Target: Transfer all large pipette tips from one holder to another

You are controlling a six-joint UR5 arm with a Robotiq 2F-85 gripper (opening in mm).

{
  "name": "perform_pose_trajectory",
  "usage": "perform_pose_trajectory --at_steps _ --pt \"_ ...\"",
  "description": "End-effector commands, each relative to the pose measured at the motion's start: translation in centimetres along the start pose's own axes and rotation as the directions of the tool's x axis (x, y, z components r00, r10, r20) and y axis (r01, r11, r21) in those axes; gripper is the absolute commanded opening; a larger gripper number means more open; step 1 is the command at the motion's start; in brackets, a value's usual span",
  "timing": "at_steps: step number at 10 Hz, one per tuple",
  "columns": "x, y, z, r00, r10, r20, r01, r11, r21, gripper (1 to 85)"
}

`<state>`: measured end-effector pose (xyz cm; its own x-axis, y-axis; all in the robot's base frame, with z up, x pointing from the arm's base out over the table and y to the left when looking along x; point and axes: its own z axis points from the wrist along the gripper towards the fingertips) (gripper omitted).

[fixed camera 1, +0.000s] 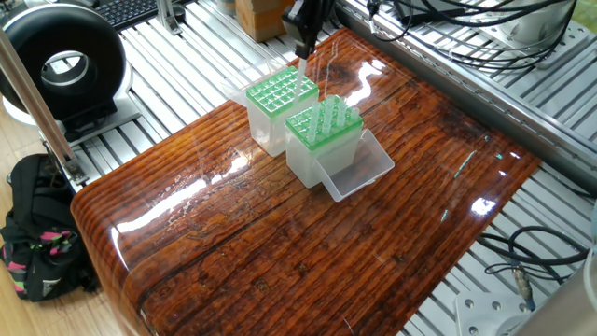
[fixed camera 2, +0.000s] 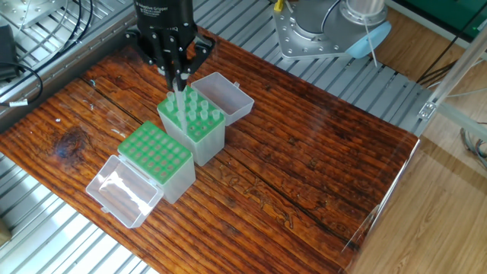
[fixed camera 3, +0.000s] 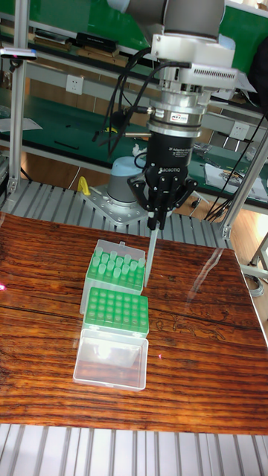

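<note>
1. The black two-finger pincer (fixed camera 3: 153, 221) grips one slender translucent whitish pipette tip (fixed camera 3: 148, 256) upright, its point lifted out above the green-topped clear plastic holder (fixed camera 3: 116, 271).
2. More tips (fixed camera 2: 199, 109) stand in that holder on the glossy wooden counter (fixed camera 2: 304, 152).
3. A second green-topped holder (fixed camera 3: 116, 310) stands just beside.

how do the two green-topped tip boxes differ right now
The box nearer the arm's base has large pipette tips standing up out of its green rack; the other box shows only empty holes. The hand holds one tip above the filled box, while nothing hangs over the empty one. Their open lids lie on opposite outer sides. Both are clear boxes with green grid tops, standing side by side.
</note>
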<state>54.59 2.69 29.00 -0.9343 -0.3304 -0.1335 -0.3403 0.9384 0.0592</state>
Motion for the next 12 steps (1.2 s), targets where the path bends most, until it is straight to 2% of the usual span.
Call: perform_pose_trajectory --at_steps 1,2,3,4,6,9,10,11,12 --pt "1.3 0.0 -0.1 0.998 0.051 -0.048 -0.051 0.999 0.001 1.0" --pt "1.4 -1.0 -0.1 0.998 0.033 -0.053 -0.031 0.999 0.039 1.0" --pt "1.4 -1.0 -0.1 0.998 0.036 -0.053 -0.034 0.999 0.040 1.0" --pt "0.9 -1.1 -0.3 0.999 0.024 -0.047 -0.023 0.999 0.032 1.0" --pt "-1.2 -1.5 -0.7 1.000 0.001 -0.005 -0.001 1.000 -0.005 1.0" --pt "-3.3 -1.5 -0.3 0.999 -0.025 0.041 0.025 1.000 -0.002 1.0" --pt "-4.0 -1.2 -0.1 0.998 -0.025 0.055 0.026 1.000 -0.012 1.0" --pt "-4.5 -1.3 0.0 0.997 -0.037 0.066 0.038 0.999 -0.009 1.0" --pt "-4.2 -1.3 0.0 0.998 -0.039 0.058 0.040 0.999 -0.011 1.0"
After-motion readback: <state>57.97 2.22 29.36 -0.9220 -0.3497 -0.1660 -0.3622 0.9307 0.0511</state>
